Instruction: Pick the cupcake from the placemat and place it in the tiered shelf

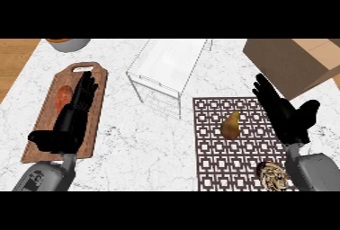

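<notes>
My right robot hand hangs spread over the placemat, holding nothing; the left robot hand rests flat-fingered. The cupcake sits beside my right forearm, so I risk bumping it, or grabbing the pear instead.

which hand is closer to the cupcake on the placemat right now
Right. The right hand is open above the placemat's right edge, just up from the cupcake. The left hand is open over the cutting board, far across the counter.
</notes>
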Motion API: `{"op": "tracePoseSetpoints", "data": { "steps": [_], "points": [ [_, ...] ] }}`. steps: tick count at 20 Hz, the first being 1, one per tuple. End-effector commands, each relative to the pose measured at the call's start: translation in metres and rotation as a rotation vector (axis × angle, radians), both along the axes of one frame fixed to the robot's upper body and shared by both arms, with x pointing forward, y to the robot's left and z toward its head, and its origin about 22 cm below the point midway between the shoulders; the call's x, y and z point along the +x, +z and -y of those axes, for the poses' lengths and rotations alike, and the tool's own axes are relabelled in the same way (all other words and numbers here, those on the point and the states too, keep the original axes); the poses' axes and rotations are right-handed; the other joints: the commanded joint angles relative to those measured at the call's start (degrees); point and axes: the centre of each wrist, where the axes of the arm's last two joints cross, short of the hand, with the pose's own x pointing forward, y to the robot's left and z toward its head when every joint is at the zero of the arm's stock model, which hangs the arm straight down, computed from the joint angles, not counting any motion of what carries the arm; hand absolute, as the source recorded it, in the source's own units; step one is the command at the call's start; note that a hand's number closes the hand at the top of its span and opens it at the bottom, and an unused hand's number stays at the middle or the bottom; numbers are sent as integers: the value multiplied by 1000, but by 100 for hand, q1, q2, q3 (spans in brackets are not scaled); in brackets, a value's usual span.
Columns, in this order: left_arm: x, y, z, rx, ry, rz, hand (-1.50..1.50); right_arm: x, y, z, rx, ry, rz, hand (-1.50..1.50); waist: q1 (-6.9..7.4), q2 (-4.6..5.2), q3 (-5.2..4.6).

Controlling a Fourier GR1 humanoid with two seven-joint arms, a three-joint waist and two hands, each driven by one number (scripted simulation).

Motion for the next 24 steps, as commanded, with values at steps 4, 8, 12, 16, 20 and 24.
{"op": "tracePoseSetpoints", "data": {
  "steps": [4, 8, 12, 16, 20, 24],
  "points": [
    [-5, 3, -32, 37, 179, -47, 0, -21, 16, 33, 42, -450, 308, 150, -300, -80, -209],
    [-21, -14, -54, 3, 270, -136, 0, -54, -8, 81, 119, -1026, 280, -150, -663, -136, -198],
    [-22, -4, -62, -11, 250, -135, 0, -104, 1, 35, 268, -974, 547, -150, -453, -95, -212],
    [-28, 11, -48, -10, 218, -128, 0, -173, 19, 38, 141, -819, 572, -150, -268, -44, -219],
    [-28, 8, -46, -4, 192, -130, 0, -205, 10, 37, -121, -693, 344, -150, -182, -3, -239],
    [-25, 14, -50, -5, 185, -132, 0, -236, 29, 29, -270, -612, 177, -150, -125, 32, -251]
  ]
}}
